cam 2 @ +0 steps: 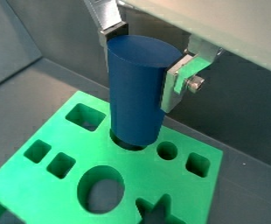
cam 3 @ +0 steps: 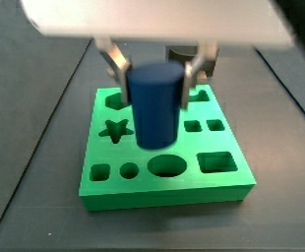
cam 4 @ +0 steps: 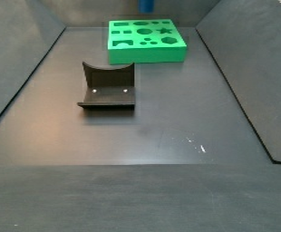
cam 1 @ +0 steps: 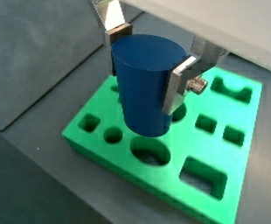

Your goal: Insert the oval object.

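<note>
Alignment step: end effector [cam 1: 149,61] clamping upright smooth dark blue oval peg [cam 1: 142,83] above green multi-hole block [cam 1: 225,184]; next, lowering into large oval hole [cam 1: 151,156].

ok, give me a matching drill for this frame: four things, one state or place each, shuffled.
1 oval object
2 green block
3 fixture
4 end effector

a dark bracket, standing apart on the floor
b shut on the oval object, above the block
c dark blue, upright, held
d full of shaped holes

Pairs: 1-c, 2-d, 3-a, 4-b
</note>
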You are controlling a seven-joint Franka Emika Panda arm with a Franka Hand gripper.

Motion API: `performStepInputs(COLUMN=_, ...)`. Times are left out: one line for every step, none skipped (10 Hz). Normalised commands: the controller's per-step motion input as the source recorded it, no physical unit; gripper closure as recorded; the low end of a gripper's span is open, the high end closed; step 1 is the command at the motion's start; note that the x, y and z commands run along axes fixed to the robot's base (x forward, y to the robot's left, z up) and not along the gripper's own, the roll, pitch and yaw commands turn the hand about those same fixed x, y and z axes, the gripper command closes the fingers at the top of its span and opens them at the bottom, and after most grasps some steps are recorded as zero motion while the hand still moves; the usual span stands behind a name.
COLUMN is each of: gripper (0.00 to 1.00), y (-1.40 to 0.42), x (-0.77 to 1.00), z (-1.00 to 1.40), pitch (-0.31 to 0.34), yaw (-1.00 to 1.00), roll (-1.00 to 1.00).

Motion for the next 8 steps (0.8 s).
performStepInputs(gripper=1.0, y=-0.03, x=0.47, z=-0.47, pitch=0.214, yaw=-0.37, roll=-0.02)
performStepInputs(gripper=1.0, y=0.0, x=0.17, z=-0.47, pitch=0.103, yaw=-0.39, roll=-0.03)
performStepInputs(gripper=1.0, y=-0.02, x=0.15, z=-0.39, pitch=0.05, yaw=-0.42, roll=-0.12)
performStepInputs(gripper=1.0, y=0.0, x=0.03, z=-0.27, pitch=0.001, yaw=-0.29, roll=-0.11)
performStepInputs(gripper=1.0, y=-0.08, x=0.0, z=-0.18, pitch=0.0, yaw=-0.16, roll=-0.09)
performStepInputs(gripper=1.0, y=-0.07, x=0.0, z=-0.23, pitch=0.0, yaw=-0.09, roll=-0.07)
performStepInputs(gripper=1.0, y=-0.14, x=0.0, z=-0.28, pitch=0.0, yaw=0.0, roll=-0.04)
performStepInputs(gripper=1.0, y=-0.09, x=0.09, z=-0.41, pitch=0.0, yaw=0.0, roll=-0.06)
